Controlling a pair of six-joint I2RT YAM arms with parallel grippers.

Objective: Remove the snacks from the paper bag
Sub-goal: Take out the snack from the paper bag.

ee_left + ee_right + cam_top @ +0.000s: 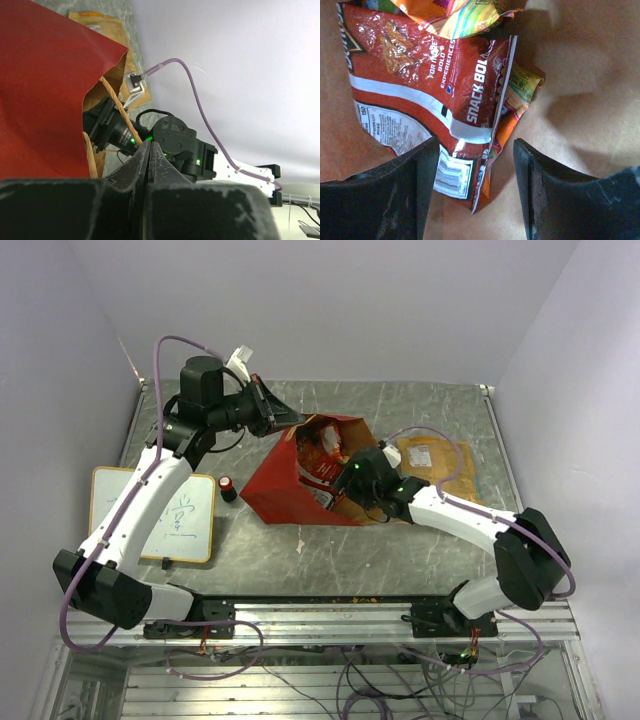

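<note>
The paper bag (pixel 275 485) lies on its side, red outside (pixel 40 90), brown inside (pixel 580 75), its mouth facing right. My left gripper (pixel 272 410) is raised at the bag's upper rim, and its jaws (pixel 148 145) are shut where the cord handle (pixel 120 107) runs into them. My right gripper (pixel 335 475) reaches into the mouth and stands open (pixel 476 150). The lower corner of a red snack packet (pixel 420 75) lies between its fingers, untouched. Around it lie a multicoloured packet (pixel 460 12), a small yellow packet (pixel 525 85) and an orange edge (pixel 500 135).
A yellow-framed whiteboard (pixel 170 515) lies at the left, and a small red-and-black cylinder (pixel 228 488) stands between it and the bag. A brown flat envelope (pixel 435 460) lies right of the bag, under the right arm. Walls close in on three sides.
</note>
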